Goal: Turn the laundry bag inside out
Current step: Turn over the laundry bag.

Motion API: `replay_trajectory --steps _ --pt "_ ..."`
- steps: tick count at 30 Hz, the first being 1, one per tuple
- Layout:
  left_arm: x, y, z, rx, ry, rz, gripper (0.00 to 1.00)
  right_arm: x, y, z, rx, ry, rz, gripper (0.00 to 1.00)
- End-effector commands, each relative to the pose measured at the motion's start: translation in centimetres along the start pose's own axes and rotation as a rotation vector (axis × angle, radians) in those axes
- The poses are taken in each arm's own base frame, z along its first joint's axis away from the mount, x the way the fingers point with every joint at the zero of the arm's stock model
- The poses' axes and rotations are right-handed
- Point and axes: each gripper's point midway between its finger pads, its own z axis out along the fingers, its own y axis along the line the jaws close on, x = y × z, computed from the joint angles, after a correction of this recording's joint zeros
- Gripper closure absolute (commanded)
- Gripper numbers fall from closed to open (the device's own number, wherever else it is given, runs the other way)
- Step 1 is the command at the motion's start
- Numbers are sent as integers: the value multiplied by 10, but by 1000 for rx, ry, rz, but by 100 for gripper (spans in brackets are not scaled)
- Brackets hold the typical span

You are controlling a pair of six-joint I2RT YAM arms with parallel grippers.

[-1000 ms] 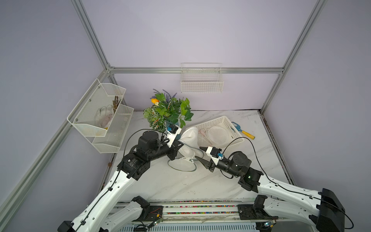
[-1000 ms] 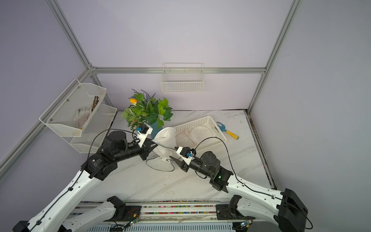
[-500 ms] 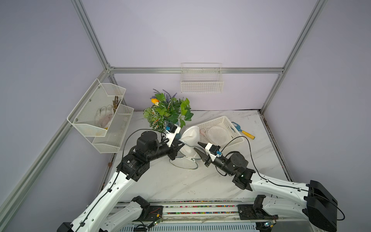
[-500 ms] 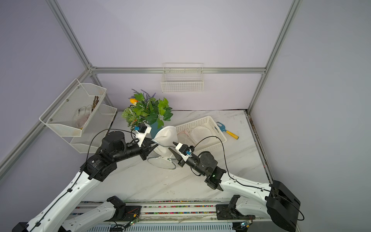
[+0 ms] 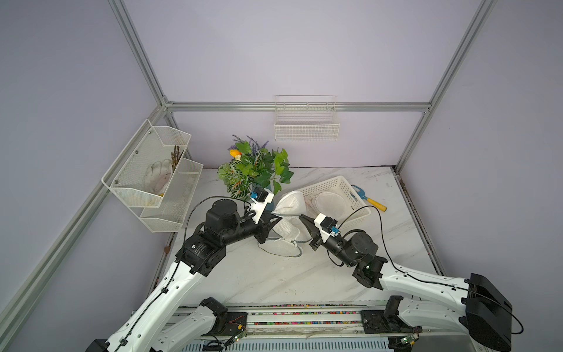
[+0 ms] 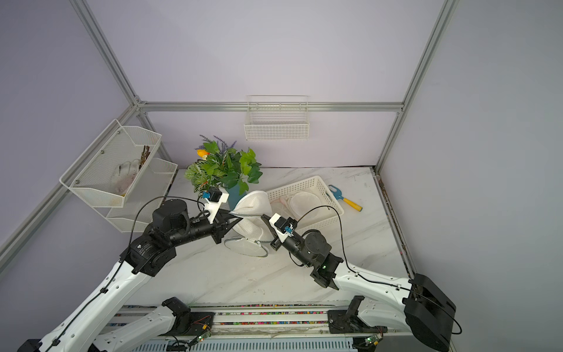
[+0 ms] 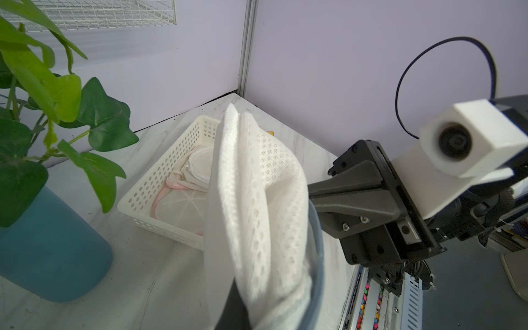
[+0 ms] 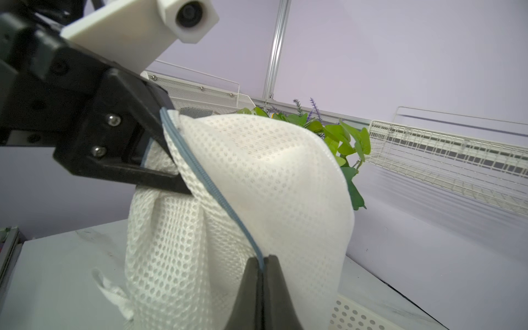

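Observation:
The laundry bag [image 5: 289, 204] is white mesh with a grey-blue zipper edge. It hangs above the table between both grippers, and its round lower part [image 5: 281, 247] hangs clear of the marble. My left gripper [image 5: 274, 218] is shut on the bag's rim on the left side; in the left wrist view the bag [image 7: 257, 200] covers most of that gripper [image 7: 243, 303]. My right gripper [image 5: 302, 217] faces it from the right. In the right wrist view that gripper [image 8: 263, 264] is shut on the zipper edge, with the bag [image 8: 271, 171] bulging behind it.
A white perforated basket [image 5: 361, 216] holding other mesh pieces stands just behind the bag. A potted plant [image 5: 256, 170] in a blue vase is behind my left gripper. A blue and yellow trowel [image 5: 368, 199] lies right of the basket. Wire shelves [image 5: 146, 170] hang on the left wall.
My right gripper moved in to the bag's right side and shut on the zipper edge. The left gripper kept its hold and barely moved.

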Motion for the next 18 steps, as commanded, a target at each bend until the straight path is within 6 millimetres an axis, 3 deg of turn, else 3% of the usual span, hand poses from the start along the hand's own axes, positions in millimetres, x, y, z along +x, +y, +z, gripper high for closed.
replay_trajectory --steps 1,7,14,18 --pt "-1 -6 -7 12 -13 81 100 -28 -23 -4 111 -28 115 100" --pt "28 -1 -2 6 100 139 100 -48 -34 -4 150 25 176 100" --pt "43 -20 -2 110 159 277 100 -63 -49 12 215 103 105 100" --pt "54 -29 -4 155 202 348 100 -75 -47 22 194 123 81 100"
